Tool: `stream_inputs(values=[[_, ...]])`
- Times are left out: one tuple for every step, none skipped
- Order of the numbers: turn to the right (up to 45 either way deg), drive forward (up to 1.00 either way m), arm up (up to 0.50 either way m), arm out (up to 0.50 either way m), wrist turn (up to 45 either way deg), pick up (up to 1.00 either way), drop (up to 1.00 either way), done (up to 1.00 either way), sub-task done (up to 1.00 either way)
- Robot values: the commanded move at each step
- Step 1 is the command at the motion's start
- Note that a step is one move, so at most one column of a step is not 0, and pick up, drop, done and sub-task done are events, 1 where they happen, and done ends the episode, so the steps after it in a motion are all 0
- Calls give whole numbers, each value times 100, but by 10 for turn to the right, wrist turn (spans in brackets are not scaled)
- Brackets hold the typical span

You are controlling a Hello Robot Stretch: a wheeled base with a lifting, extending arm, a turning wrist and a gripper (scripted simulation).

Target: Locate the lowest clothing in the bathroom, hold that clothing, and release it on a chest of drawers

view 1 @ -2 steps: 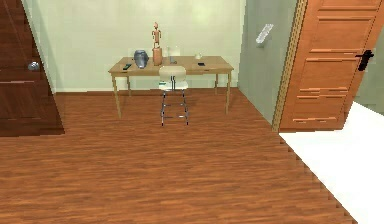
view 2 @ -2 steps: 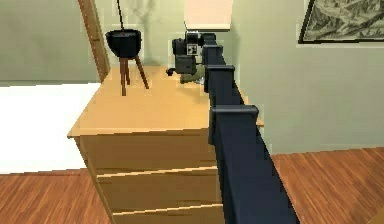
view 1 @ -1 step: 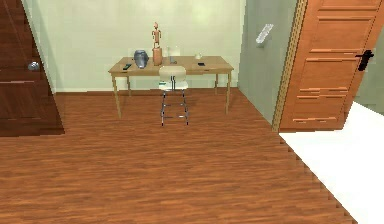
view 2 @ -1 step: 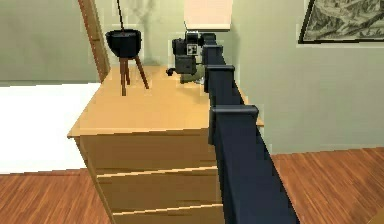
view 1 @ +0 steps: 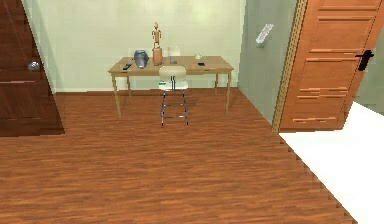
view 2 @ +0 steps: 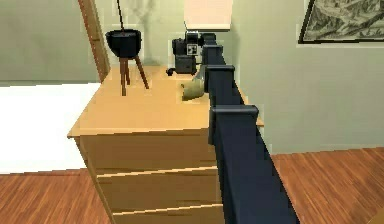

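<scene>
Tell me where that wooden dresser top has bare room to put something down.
Bare: the chest's top along its front, from the left corner to the dark arm, before the tripod pot. Crowded: the back, where the pincer and an olive lump sit close.

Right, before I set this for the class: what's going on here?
The robot's arm reaches out over a wooden chest of drawers. Its gripper shows toward the far side of the top, and a small olive-tan lump lies on the top beside the arm. I cannot tell whether the gripper holds anything. A black pot on a tripod stands on the same top.
</scene>
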Motion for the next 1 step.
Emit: stream_inputs(values=[[0, 0, 0, -10, 0, 0, 0, 0, 0]])
